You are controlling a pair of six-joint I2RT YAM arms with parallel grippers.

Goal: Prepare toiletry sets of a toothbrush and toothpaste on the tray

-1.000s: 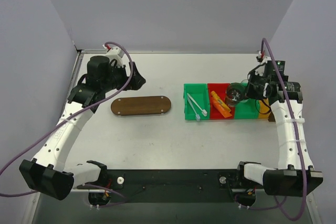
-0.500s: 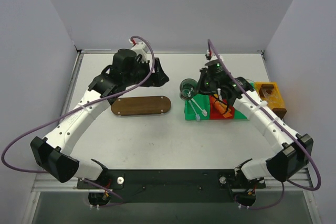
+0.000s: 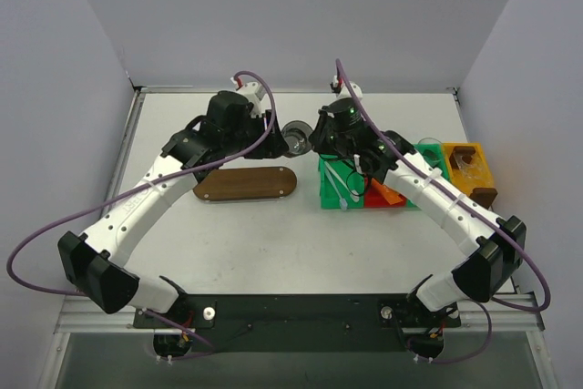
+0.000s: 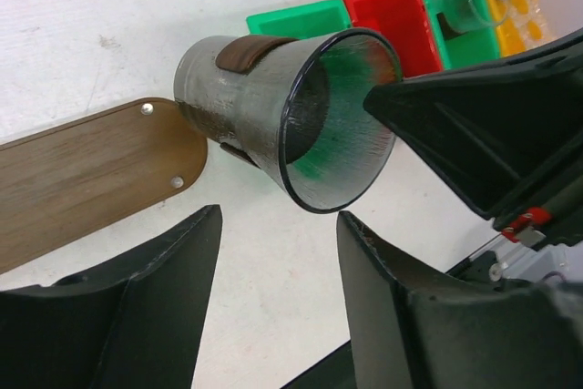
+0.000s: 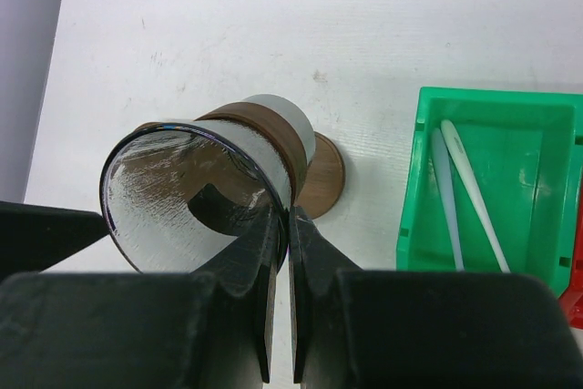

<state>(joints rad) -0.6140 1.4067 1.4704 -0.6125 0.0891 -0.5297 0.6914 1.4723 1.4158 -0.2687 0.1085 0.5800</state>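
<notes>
The right end effector pinched the rim of a clear cup held above the surface, while the left end effector stood spread just beside it, with the tray edge at the cup's 7 o'clock and the toothbrushes in a green bin at 4 o'clock.

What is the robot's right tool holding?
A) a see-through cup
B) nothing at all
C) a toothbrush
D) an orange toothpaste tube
A: the right tool is pinched shut on the rim of the clear cup, holding it up in the air, while the toothbrushes lie in the green bin.
</notes>
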